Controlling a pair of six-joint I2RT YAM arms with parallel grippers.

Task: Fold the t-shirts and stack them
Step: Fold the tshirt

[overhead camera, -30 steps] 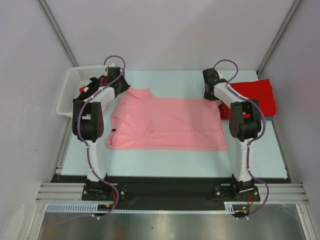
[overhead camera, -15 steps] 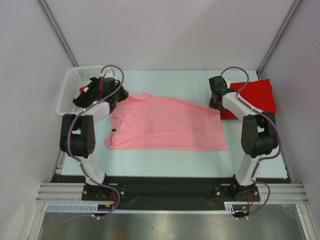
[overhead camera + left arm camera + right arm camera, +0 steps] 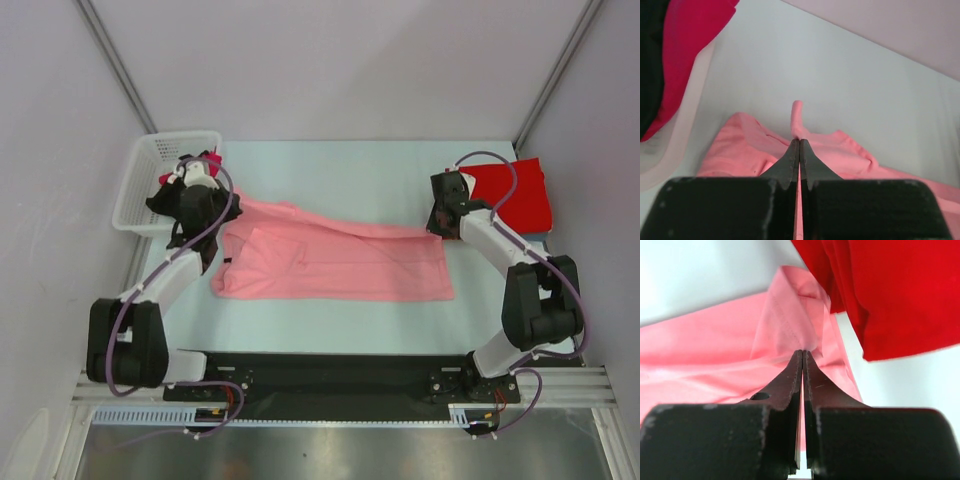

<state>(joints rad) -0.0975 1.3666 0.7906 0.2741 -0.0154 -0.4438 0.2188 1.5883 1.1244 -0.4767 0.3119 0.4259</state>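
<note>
The salmon pink t-shirt (image 3: 330, 262) lies spread across the middle of the table, its far edge lifted and drawn toward the near side. My left gripper (image 3: 232, 205) is shut on its far left edge; the cloth (image 3: 800, 125) shows pinched between the jaws. My right gripper (image 3: 437, 224) is shut on its far right corner, with the pink cloth (image 3: 795, 315) folded up in front of the jaws. A folded red t-shirt (image 3: 515, 190) lies at the far right, also in the right wrist view (image 3: 900, 295). More red cloth (image 3: 687, 45) hangs from the basket.
A white lattice basket (image 3: 150, 165) stands at the far left with red and dark cloth in it; its rim (image 3: 675, 135) is close to the left of my left gripper. Grey walls close in the table on three sides.
Both grippers have pulled toward the near side with the pink t-shirt's far edge, drawing it over the shirt. The arms have stretched lower and outward.
</note>
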